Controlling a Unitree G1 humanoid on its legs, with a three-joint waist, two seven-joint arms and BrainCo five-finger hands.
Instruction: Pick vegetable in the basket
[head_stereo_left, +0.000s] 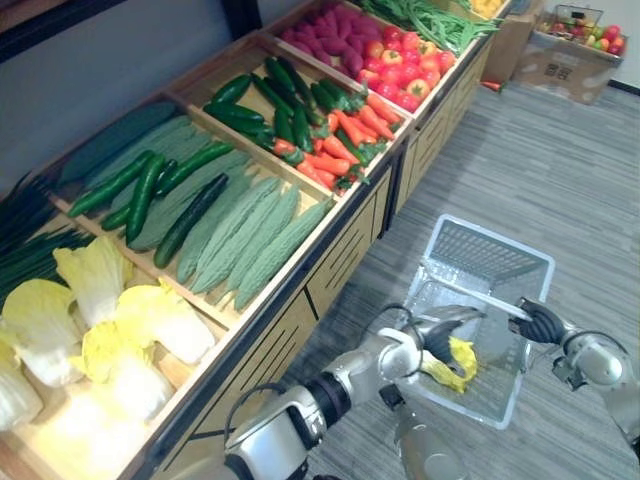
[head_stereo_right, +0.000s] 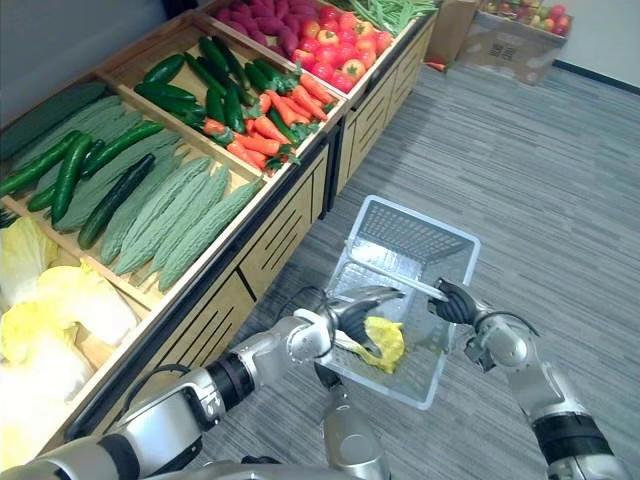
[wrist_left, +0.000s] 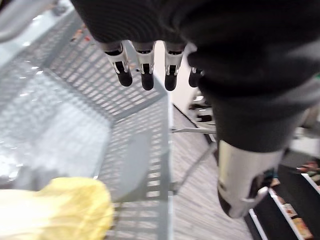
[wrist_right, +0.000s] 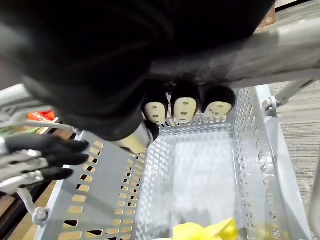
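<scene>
Since my right hand (head_stereo_left: 540, 322) is curled tight round the handle (wrist_right: 285, 46) to hang the grey basket (head_stereo_left: 490, 248) level, I have the left hand (head_stereo_left: 438, 335) hovering over it, fingers straight and spread, with the yellow leafy vegetable (head_stereo_left: 460, 364) lying loose just beneath its palm, inside the basket.

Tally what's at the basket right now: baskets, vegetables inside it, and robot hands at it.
basket: 1
yellow leafy vegetable inside it: 1
Robot hands: 2, the left robot hand open over the basket and the right robot hand curled round the handle
Total: 4
</scene>
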